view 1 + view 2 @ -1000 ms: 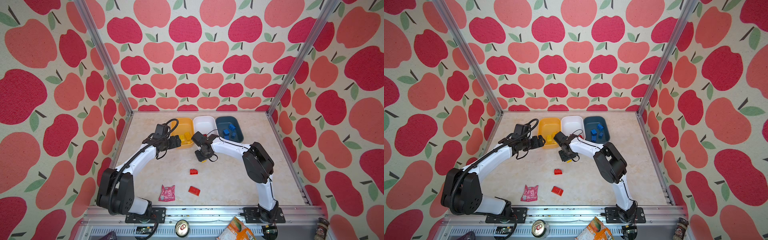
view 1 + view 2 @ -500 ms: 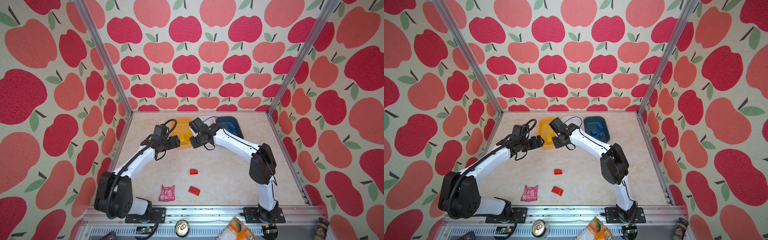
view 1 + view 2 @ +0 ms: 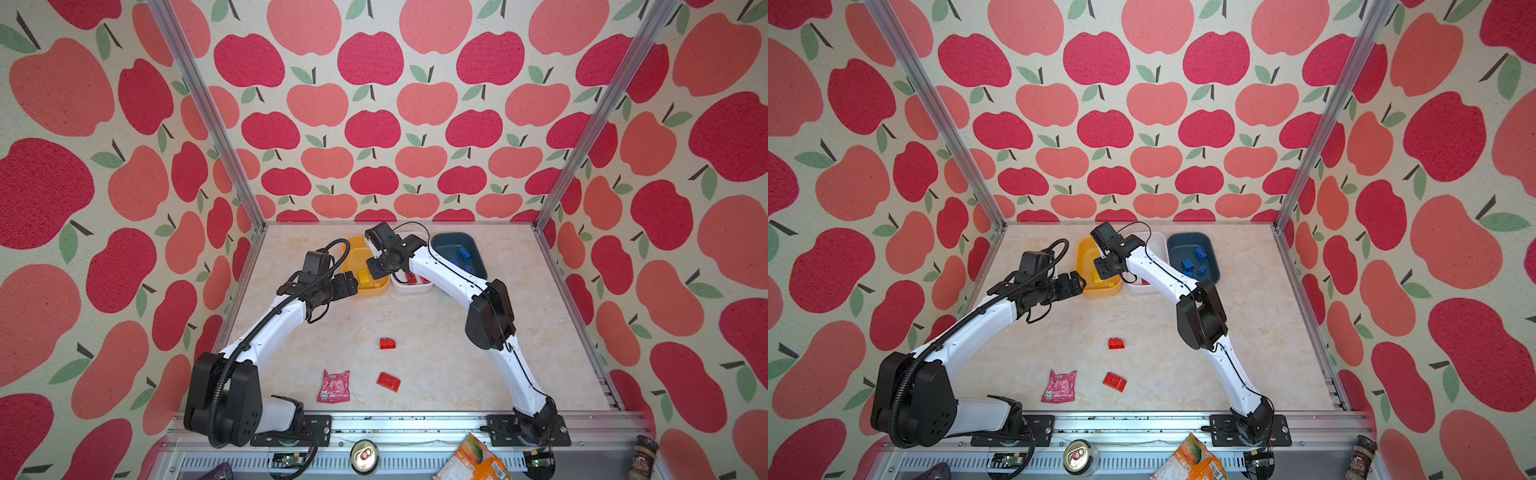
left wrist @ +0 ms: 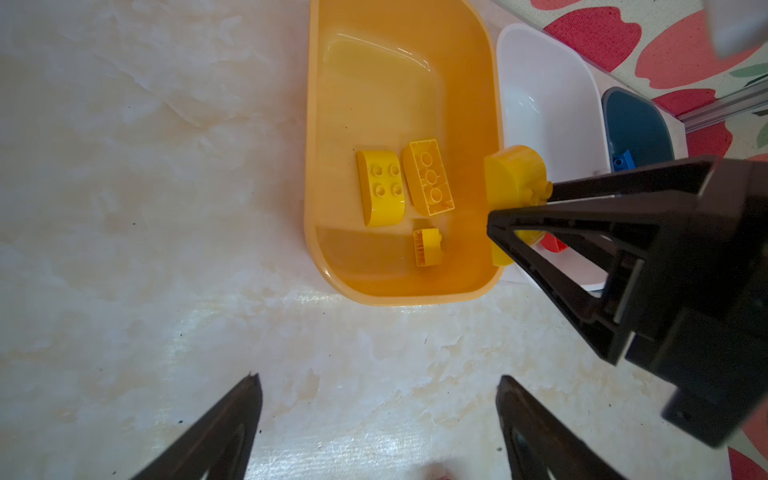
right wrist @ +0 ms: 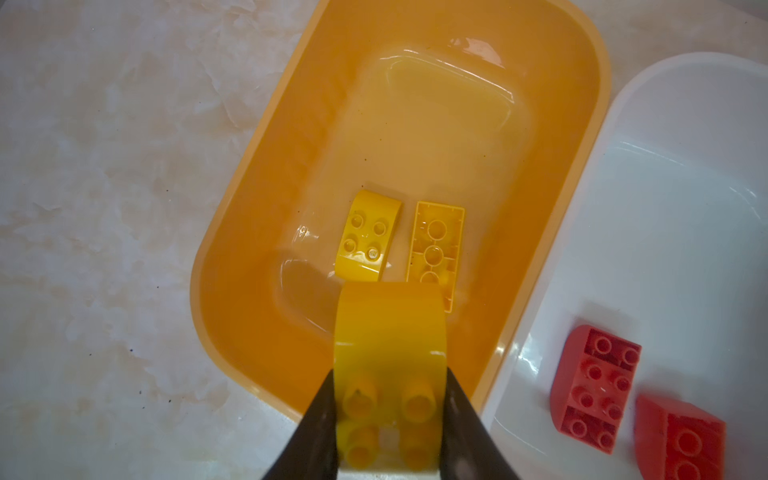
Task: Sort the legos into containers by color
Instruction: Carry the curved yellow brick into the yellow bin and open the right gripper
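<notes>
Print on the pink foil packet is too small to read (the can on the front rail too). The right pincer is clamped on a yellow brick above the yellow tub, while the left pincer gapes empty over the bench beside it; two red bricks lie loose near the packet.

A pink-red foil packet is lying flat on the marble tabletop. A drink can, an orange snack bag and a dark jar are sitting beyond the front rail.
</notes>
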Motion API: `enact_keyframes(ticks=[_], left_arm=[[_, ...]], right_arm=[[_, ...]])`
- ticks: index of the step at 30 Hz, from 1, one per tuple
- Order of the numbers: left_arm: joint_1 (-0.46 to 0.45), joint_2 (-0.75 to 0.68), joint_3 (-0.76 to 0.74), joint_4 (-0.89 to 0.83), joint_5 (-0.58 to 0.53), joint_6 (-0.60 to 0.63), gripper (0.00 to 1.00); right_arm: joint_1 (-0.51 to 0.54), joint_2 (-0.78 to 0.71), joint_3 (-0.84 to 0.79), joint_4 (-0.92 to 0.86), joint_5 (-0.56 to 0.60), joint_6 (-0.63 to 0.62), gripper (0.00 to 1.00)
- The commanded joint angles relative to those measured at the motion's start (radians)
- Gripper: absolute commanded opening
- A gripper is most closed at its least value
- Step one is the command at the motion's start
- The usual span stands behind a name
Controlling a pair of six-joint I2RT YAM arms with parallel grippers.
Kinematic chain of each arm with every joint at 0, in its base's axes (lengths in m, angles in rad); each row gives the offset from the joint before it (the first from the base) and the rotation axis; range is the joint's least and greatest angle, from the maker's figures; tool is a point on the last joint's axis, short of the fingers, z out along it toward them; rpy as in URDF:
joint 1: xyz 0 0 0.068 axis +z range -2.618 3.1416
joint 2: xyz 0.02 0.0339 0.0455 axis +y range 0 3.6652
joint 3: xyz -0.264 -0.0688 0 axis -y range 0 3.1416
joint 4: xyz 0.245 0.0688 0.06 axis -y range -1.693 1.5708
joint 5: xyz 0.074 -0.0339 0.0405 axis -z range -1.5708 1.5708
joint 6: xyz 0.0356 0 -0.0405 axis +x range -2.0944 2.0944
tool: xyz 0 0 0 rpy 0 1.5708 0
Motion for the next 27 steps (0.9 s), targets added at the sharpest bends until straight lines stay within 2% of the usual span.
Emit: enact_keyframes(ticks=[1,8,13,16,27], left_arm=[[0.006,-0.017,-0.013,-0.009,0.004,-0.010,0.91],[0.008,-0.013,-0.011,-0.008,0.003,-0.012,0.91],[0.008,-0.006,-0.010,-0.005,0.007,-0.013,0.91],[0.008,-0.002,-0.010,-0.001,0.010,-0.014,0.91],[0.004,-0.011,-0.014,-0.007,0.009,-0.016,0.91]], right_arm=[[-0.012,0.051,0.077,-0.019,-0.038,-0.018,0.30],[-0.031,0.132,0.152,0.001,-0.103,-0.011,0.32],[-0.036,0.157,0.181,-0.007,-0.129,-0.009,0.49],[-0.036,0.150,0.179,-0.007,-0.126,-0.012,0.54],[-0.037,0.059,0.102,0.015,-0.122,-0.012,0.56]])
